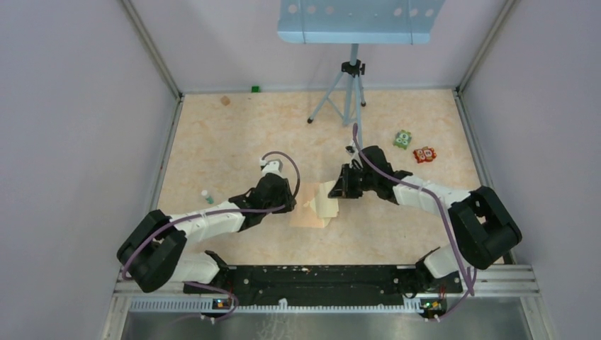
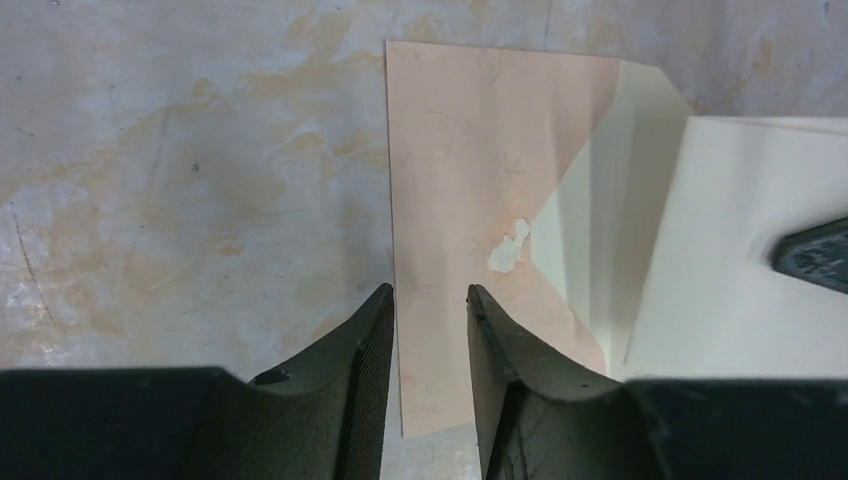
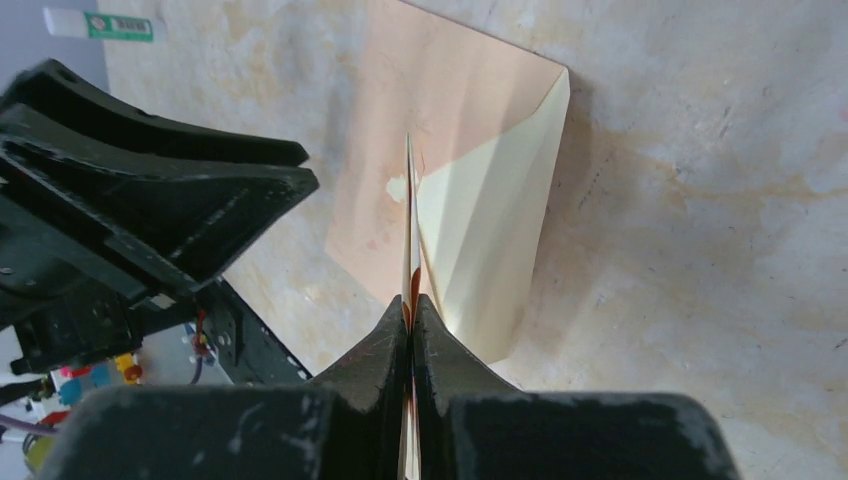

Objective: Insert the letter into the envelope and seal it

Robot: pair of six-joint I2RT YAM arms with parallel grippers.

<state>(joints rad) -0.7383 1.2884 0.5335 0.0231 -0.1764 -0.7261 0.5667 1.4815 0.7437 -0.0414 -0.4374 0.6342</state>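
Top view: the envelope [image 1: 306, 217] lay flat between my arms, with my left gripper [image 1: 289, 202] at its left edge and my right gripper [image 1: 340, 188] at its right, carrying the letter [image 1: 326, 201].

Left wrist view: my jaws stood narrowly apart astride the envelope's near edge, apparently clamping nothing. The letter hung to the right.

Right wrist view: my jaws were pinched shut on the letter, which stood edge-on over the envelope's opened flap.

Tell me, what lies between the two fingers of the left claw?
Between the fingers of the left claw, which stand apart, lies a strip of the envelope along one edge. The left wrist view shows it.
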